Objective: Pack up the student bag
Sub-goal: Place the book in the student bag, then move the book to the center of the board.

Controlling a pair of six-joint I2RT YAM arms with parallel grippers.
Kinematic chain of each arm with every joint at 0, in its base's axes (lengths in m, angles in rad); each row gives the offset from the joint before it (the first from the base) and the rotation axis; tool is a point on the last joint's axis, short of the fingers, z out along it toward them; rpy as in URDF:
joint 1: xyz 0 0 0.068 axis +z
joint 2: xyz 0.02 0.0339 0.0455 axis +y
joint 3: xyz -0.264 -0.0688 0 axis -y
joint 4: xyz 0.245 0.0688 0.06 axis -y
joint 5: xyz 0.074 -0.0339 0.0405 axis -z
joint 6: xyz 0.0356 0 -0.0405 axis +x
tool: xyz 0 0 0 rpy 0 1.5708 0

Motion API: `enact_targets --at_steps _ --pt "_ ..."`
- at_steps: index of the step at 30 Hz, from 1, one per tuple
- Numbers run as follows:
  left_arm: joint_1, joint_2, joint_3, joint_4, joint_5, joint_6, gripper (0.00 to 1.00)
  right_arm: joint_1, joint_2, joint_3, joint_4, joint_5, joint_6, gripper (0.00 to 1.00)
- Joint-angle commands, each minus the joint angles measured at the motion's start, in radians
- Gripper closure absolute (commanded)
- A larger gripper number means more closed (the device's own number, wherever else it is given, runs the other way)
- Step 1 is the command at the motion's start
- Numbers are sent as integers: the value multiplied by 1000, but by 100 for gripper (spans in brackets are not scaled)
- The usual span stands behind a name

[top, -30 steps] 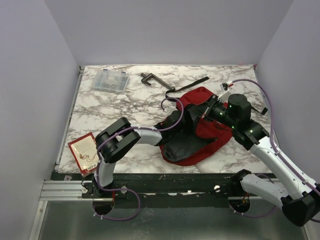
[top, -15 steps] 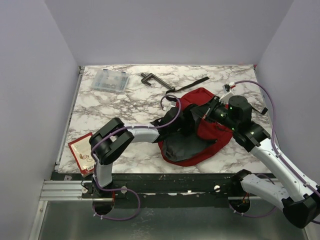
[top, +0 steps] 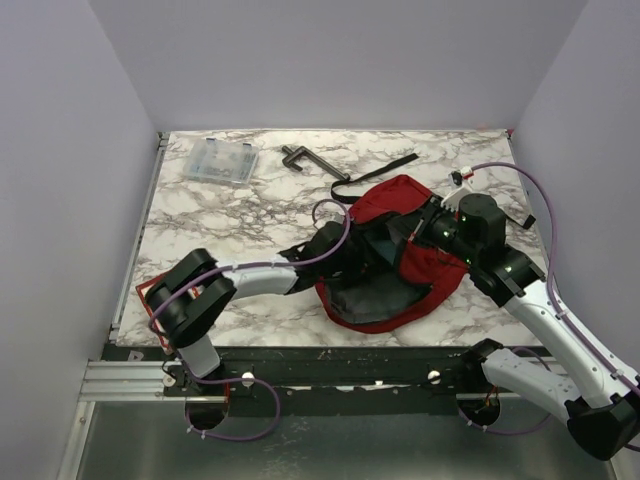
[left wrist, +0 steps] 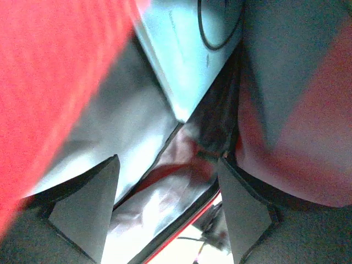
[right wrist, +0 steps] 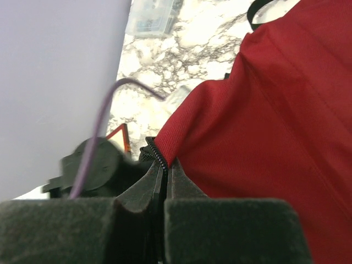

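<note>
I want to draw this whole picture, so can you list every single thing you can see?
student bag: one, red with a dark inside, right of the table's middle
pale flat thing: one, light blue-white, inside the bag; what it is I cannot tell
plastic box: one, clear, far left corner
clamp-like tool: one, black, far edge near the middle
strap: one, black, lying behind the bag
flat packet: one, red-edged, near left edge, mostly hidden by the left arm
table: one, white and grey marble
left arm: one, white and black, reaching into the bag
left fingers: two, dark, open inside the bag
right arm: one, white and black, at the bag's right
right fingers: two, dark, shut on the bag's zipper edge
</note>
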Motion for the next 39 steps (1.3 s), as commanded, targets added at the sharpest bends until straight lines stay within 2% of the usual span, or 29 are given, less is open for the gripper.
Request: enact_targets --at_steps 1,6,8,11,13,14,16,18,19,21,22,24,28,32,35,39 --pt "10 -256 -131 -32 -14 257 26 6 -4 35 -45 76 -82 99" --pt "41 -539 -265 -38 27 492 23 6 -7 -1 -78 90 -189 99" --pt "74 -640 -316 -44 89 574 22 7 0 -19 -95 91 -217 99" --pt "149 -767 -355 -135 221 656 21 7 10 -63 -96 43 -250 99" --pt "214 -827 -332 -287 275 717 21 7 20 -107 -76 -20 -257 95" --pt "250 -851 -299 -401 257 758 21 8 28 -134 -62 -62 -255 94" --pt "326 -865 -213 -613 169 824 20 7 44 -207 -12 -145 -232 89" --pt "430 -862 -138 -753 79 855 20 10 57 -293 74 -233 -193 85" --pt "494 -864 -116 -793 19 846 18 14 63 -326 103 -261 -171 83" --pt "629 -877 -119 -833 -106 773 5 27 58 -367 121 -266 -150 76" --pt "704 -888 -135 -834 -140 730 2 33 50 -370 110 -249 -148 72" --pt "901 -918 -207 -803 -182 640 2 36 19 -359 72 -219 -153 64" --pt "1165 -949 -339 -759 -247 480 2 36 -14 -302 5 -189 -188 52" --pt "1287 -901 -367 -751 -336 466 2 36 8 -250 -13 -226 -228 47" --pt "1387 -896 -400 -738 -318 427 2 35 36 -239 3 -262 -253 46" --pt "1467 -941 -436 -731 -347 393 2 37 64 -225 14 -298 -279 45"
